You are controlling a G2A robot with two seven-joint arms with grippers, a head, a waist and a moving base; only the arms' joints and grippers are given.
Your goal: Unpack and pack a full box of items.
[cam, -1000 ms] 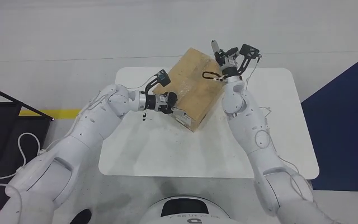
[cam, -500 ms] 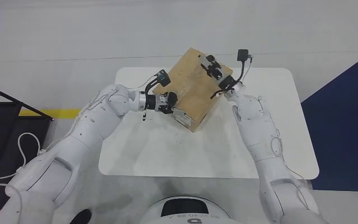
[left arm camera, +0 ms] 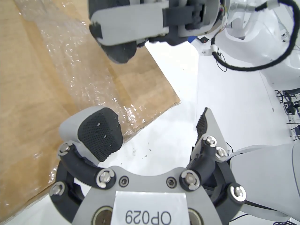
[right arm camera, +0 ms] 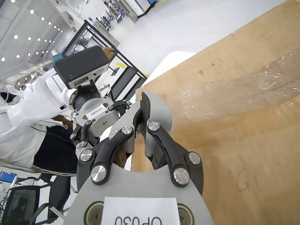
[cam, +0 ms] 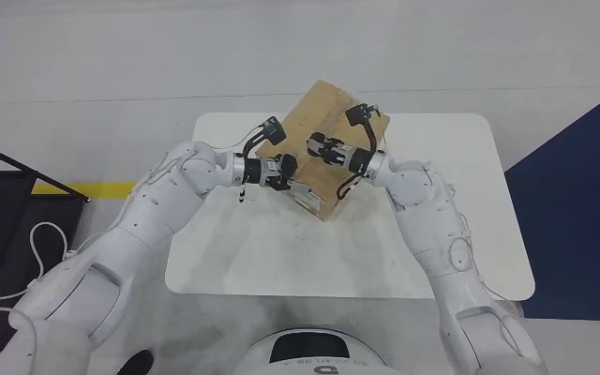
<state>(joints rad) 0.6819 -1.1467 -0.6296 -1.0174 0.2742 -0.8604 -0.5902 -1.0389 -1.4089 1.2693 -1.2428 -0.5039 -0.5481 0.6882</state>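
Note:
A cardboard box [cam: 328, 117], its top seam sealed with clear tape, stands skewed at the far middle of the white table [cam: 450, 234]. My left gripper [cam: 286, 174] is at the box's near left side. It is open, and in the left wrist view [left arm camera: 152, 129] one pad [left arm camera: 100, 134] rests against the box [left arm camera: 35, 71] near its corner. My right gripper [cam: 315, 147] hovers low over the box top, shut with nothing between its fingers [right arm camera: 142, 111]. It points toward the left gripper [right arm camera: 98, 115], close beside it.
Bare table surface stretches in front of the box and to its right. A black frame [cam: 23, 192] stands on the floor to the left, and a dark blue panel [cam: 562, 206] to the right.
My right gripper has swung from the box's far right corner across the box top toward the left gripper. The left arm and the box have kept still.

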